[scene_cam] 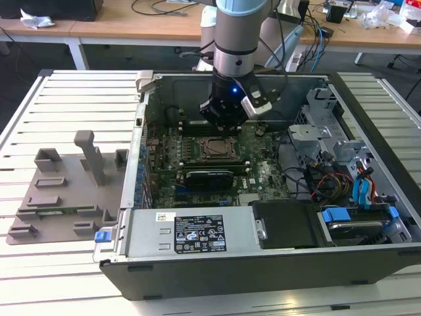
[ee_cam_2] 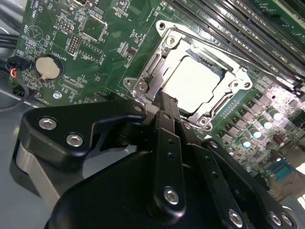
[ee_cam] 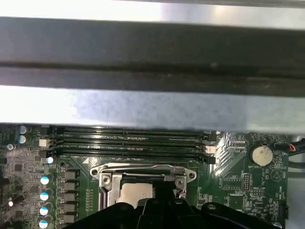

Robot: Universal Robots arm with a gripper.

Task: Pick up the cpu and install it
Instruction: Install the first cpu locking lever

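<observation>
- Exterior view: the arm reaches down into an open PC case (scene_cam: 368, 260) lying on a slatted white counter (scene_cam: 59, 105). Pincer (scene_cam: 222, 118) hangs just above the motherboard (scene_cam: 260, 172), over the far edge of the CPU socket frame (scene_cam: 217, 147).
- Long black card (scene_cam: 209, 178) sits just on the near side of the socket. Power supply (scene_cam: 191, 232) lies along the near case wall; drive cage with blue tabs (scene_cam: 355, 220) is at the exterior view's right.
- Grey plastic fixture tray (scene_cam: 62, 194) lies on the counter at the exterior view's left, apart from the case.
- Second wrist view: cpu (ee_cam_2: 198, 83) lies flat inside the socket frame (ee_cam_2: 143, 86), pale top showing, frame around it. Pincer (ee_cam_2: 164, 102) tip is at the frame's edge, just beside the cpu; nothing held that I can see, and it's clenched shut. Coin cell battery (ee_cam_2: 47, 67) is well apart on the board.
- First wrist view: cpu (ee_cam: 136, 193) sits in the frame (ee_cam: 143, 171), partly hidden by the pincer body (ee_cam: 157, 214). Memory slots (ee_cam: 128, 140) run just beyond the socket; coin cell (ee_cam: 261, 154) is off to one side.
</observation>
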